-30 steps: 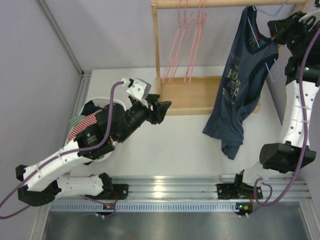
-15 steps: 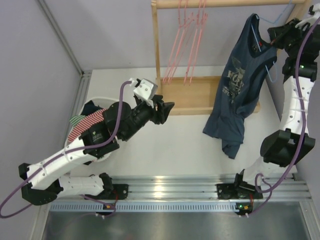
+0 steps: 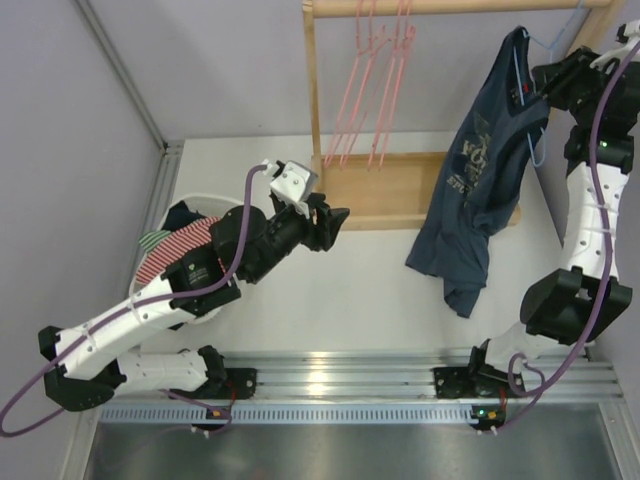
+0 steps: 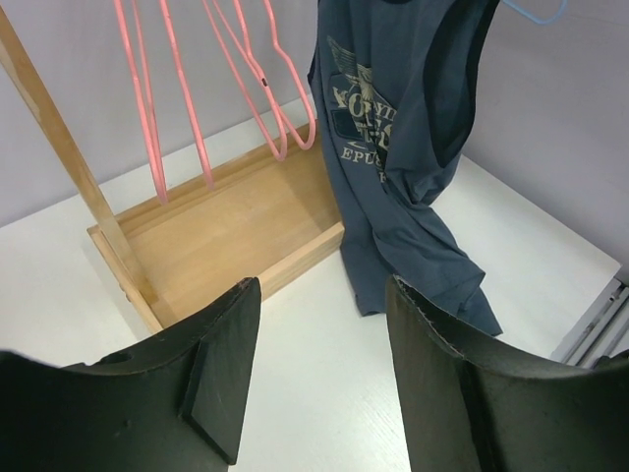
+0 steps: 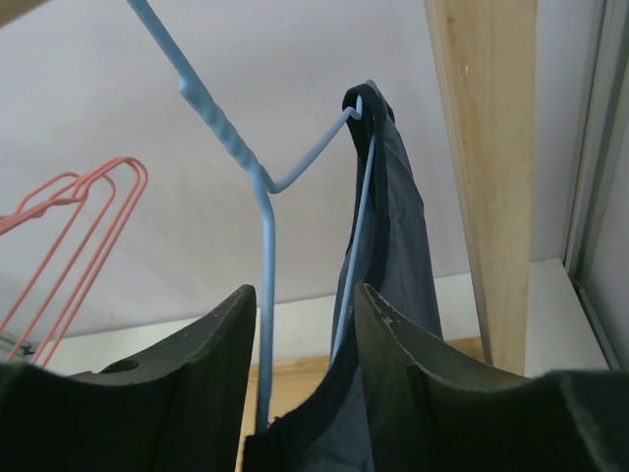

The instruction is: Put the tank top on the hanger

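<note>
Right claw (image 5: 307,329) is letting go of the thin light-blue wire hanger (image 5: 267,226) carrying the dark navy tank top (image 3: 480,180), left claw (image 4: 322,295) gapes empty.

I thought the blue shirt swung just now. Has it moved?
Yes. The top of the tank top shifted right, toward the rack's right post; its hem stayed put.

Pink hangers (image 3: 370,90) hang on the wooden rack (image 3: 313,90); striped garment (image 3: 172,252) lies apart.
</note>
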You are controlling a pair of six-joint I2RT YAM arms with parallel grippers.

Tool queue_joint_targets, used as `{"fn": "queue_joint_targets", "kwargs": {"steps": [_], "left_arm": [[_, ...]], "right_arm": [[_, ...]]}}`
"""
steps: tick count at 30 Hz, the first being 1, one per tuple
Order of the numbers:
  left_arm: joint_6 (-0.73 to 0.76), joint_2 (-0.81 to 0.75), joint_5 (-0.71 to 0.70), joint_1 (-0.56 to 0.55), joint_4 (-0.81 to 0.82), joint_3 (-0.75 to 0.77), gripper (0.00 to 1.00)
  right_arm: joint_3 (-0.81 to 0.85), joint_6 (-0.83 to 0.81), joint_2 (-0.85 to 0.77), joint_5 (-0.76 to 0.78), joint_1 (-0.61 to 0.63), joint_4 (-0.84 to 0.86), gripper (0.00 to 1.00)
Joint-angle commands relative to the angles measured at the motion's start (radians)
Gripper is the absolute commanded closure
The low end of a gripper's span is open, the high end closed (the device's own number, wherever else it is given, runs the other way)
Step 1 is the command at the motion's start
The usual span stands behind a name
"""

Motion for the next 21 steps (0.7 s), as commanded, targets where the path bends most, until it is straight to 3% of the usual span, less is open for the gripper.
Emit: {"fn": "queue_joint_targets", "kwargs": {"steps": [1, 16, 21], "left_arm": [[-0.016, -0.026, 0.004, 0.005, 0.032, -0.006, 0.41], [-0.036, -0.058, -0.006, 0.008, 0.034, -0.034, 0.38], [-0.040, -0.079, -0.022, 0.011, 0.040, -0.051, 0.35]], "right_arm": [[-0.004, -0.023, -0.059, 0.033, -0.015, -0.059, 0.53], [-0.059, -0.043, -0.268, 0.150, -0.044, -0.277, 0.07], [-0.093, -0.040, -0.375, 0.197, -0.050, -0.346, 0.00]]}}
